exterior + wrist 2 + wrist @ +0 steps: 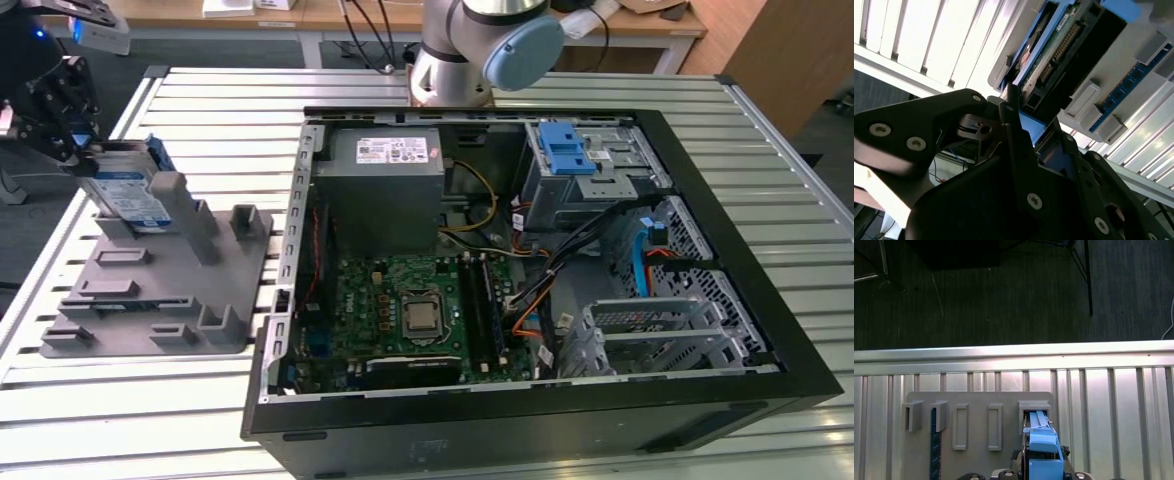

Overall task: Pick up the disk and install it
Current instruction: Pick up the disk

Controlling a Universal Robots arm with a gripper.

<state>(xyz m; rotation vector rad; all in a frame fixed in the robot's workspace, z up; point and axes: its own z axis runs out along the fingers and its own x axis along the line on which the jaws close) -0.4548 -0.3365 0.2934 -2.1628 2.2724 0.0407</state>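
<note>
The disk (pixel 134 200), a silver drive with a white-and-blue label in a blue carrier, stands on edge in a slot of the grey fixture (pixel 160 290) at the exterior view's left. My black gripper (pixel 88 158) is at the disk's upper end, shut on the disk's blue carrier. In the second wrist view the fingers (pixel 1010 120) flank the carrier's blue edge, and the disk (pixel 1051 55) shows its circuit-board side. In the first wrist view the disk (pixel 1041 445) rises out of its slot in the fixture (pixel 979 405) toward the camera.
The open computer case (pixel 747 260) lies on the slatted metal table (pixel 200 100). It holds a grey power-supply box (pixel 387 160), a motherboard (pixel 414 310), and a drive bay with a blue bracket (pixel 574 150). The arm's base (pixel 467 50) stands behind the case.
</note>
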